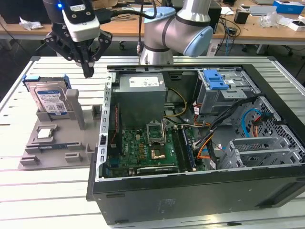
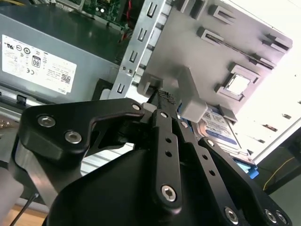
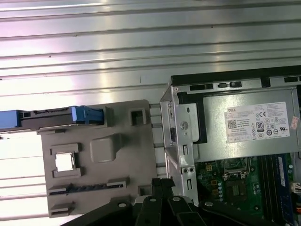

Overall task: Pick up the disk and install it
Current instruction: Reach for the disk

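The disk [image 1: 47,99], a silver drive with a blue-and-white label in a blue carrier, stands on edge in a slot of the grey holder plate [image 1: 57,145] at the exterior view's left. In the first wrist view the disk [image 3: 51,117] appears edge-on, and in the second wrist view the disk [image 2: 218,126] sits past a grey post. My gripper [image 1: 88,72] hangs above the plate, between the disk and the computer case, apart from both. The fingers of the gripper [image 2: 163,98] are shut with nothing between them, as the gripper [image 3: 162,182] also shows.
An open computer case [image 1: 102,143] lies at the exterior view's right, with a power supply [image 1: 141,88], a motherboard [image 1: 147,152] and a drive cage with a blue latch [image 1: 217,78]. A small square chip [image 1: 45,133] sits on the plate. A slatted metal table [image 1: 47,191] carries everything.
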Robot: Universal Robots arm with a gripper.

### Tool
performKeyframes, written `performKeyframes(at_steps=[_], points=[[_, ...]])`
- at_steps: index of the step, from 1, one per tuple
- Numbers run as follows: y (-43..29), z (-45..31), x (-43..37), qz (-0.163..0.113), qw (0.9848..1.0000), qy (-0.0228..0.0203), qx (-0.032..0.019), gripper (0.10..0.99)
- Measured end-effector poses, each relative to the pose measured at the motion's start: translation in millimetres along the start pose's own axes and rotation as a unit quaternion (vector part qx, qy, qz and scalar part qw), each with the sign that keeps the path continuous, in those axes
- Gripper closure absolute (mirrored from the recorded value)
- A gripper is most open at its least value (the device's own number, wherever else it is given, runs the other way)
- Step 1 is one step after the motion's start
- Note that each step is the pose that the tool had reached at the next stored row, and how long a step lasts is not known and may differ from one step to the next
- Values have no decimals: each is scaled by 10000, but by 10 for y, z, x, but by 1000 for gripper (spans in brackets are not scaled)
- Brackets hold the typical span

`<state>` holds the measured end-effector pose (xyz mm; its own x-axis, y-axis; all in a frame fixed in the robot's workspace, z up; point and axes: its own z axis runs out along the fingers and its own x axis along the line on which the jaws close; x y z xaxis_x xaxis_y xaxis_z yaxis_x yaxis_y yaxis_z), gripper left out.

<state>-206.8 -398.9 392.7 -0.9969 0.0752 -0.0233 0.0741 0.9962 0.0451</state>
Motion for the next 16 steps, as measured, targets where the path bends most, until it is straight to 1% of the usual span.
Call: performKeyframes(at_steps=[2, 6, 8, 16], points=[[-6, -1, 84, 1, 10000, 0, 0, 980], [-14, -5, 189, 0, 10000, 0, 0, 980], [-19, -6, 259, 1, 10000, 0, 0, 980], [-32, -10, 429, 0, 10000, 0, 0, 980]])
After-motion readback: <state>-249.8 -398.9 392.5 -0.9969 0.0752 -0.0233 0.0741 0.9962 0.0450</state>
